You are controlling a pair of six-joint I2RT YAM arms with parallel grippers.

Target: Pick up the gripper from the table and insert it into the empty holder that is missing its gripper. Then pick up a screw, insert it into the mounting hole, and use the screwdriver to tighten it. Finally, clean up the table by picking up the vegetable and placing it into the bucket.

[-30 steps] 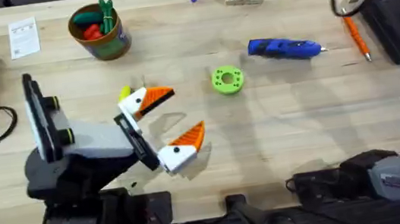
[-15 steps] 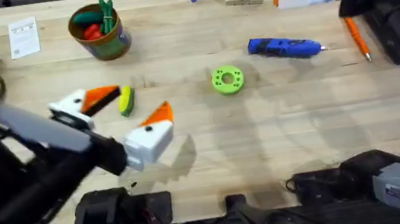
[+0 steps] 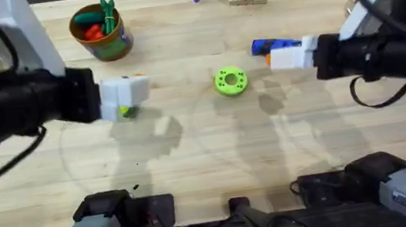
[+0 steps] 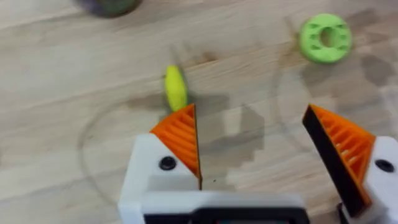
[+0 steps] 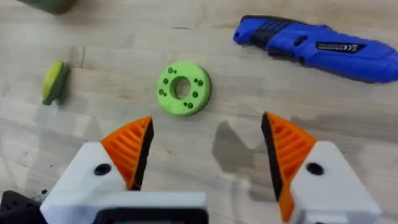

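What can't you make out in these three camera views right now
- Yellow-green vegetable: in the overhead view the left gripper covers most of it; clearer in the left wrist view.
- Blue screwdriver: overhead, the right gripper hides its bit end; in the right wrist view the frame edge cuts it off.
- Bucket: its contents are too small to identify overhead.
- Screws: none can be made out.
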